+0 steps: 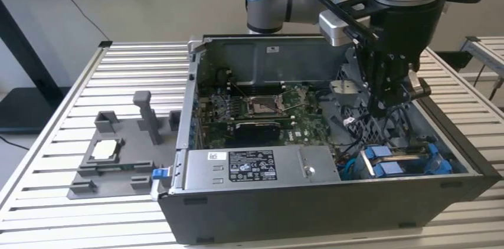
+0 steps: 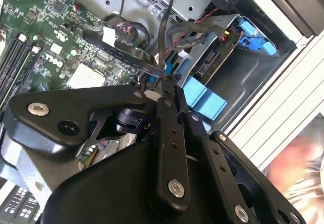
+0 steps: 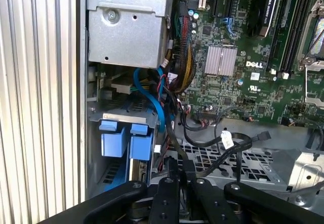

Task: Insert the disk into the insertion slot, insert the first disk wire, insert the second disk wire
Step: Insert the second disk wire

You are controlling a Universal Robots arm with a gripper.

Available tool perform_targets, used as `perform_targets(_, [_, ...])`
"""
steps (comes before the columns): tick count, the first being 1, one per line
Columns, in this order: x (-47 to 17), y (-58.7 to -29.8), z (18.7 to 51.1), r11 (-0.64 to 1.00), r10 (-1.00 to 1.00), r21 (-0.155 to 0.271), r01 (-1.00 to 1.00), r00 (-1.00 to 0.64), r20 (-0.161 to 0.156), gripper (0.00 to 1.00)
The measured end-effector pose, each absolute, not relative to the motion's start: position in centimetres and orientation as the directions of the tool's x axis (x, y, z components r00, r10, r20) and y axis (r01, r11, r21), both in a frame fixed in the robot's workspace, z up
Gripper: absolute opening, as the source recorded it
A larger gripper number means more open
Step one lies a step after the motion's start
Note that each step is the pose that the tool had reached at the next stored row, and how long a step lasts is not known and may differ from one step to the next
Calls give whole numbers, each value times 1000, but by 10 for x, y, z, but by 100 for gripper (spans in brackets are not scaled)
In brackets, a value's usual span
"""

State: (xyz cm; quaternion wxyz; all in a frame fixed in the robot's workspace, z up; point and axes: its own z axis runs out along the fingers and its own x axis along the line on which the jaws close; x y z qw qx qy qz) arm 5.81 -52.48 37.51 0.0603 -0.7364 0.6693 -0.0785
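Hanging inside open computer case (image 1: 315, 210), claw (image 2: 163, 82) pinched shut on thin black wire (image 2: 162, 31), probably a disk wire, gripped near its end for steering. Disk (image 1: 396, 163) in blue carrier, already seated in case corner beside power supply box (image 1: 252, 169).

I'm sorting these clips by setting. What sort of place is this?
Probably a robotics lab or test bench for computer assembly: an open computer case lies on a slatted metal table, a grey parts fixture beside it, and the arm's hand pinches a black cable inside.
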Motion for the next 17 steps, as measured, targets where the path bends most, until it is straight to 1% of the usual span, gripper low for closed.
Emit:
perform_targets(8, [58,-525,375,-97,-995,-194,-976,92,38,15])
perform_targets(10, [57,-524,375,-101,-994,-193,-976,91,57,17])
perform_targets(11, [56,-523,375,-103,-993,-196,-975,91,70,24])
perform_targets(17, [51,-519,374,-105,-993,-208,-972,90,81,24])
